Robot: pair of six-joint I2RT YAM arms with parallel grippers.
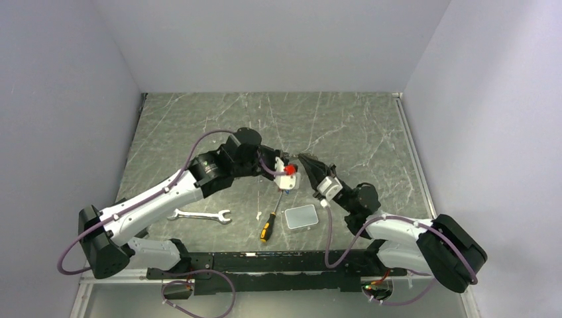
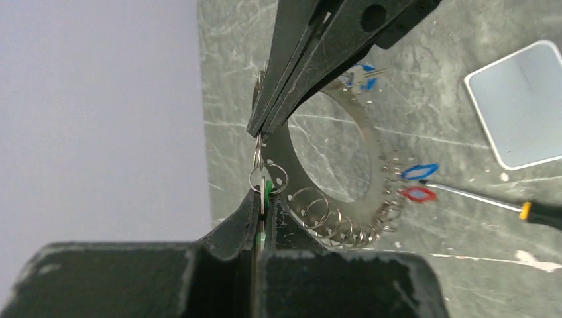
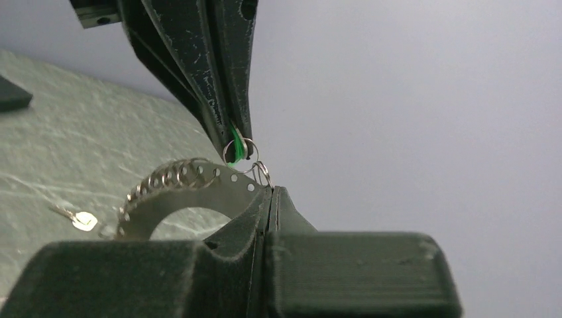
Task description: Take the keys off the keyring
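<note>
Keyring (image 2: 370,142), a flat perforated metal band, carries tagged keys (image 2: 417,194).

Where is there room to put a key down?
The wide far strip of dark marbled table, up to the back wall, is bare. So is the narrow stretch between the right arm and the right wall. It is crowded in front: silver open-ended wrench, yellow-and-black-handled screwdriver, grey rounded box.

Soft, even overhead light is casting faint shadows on the grey-green marbled surface (image 1: 199,126), while both wrist views' dark foregrounds are blurring.
</note>
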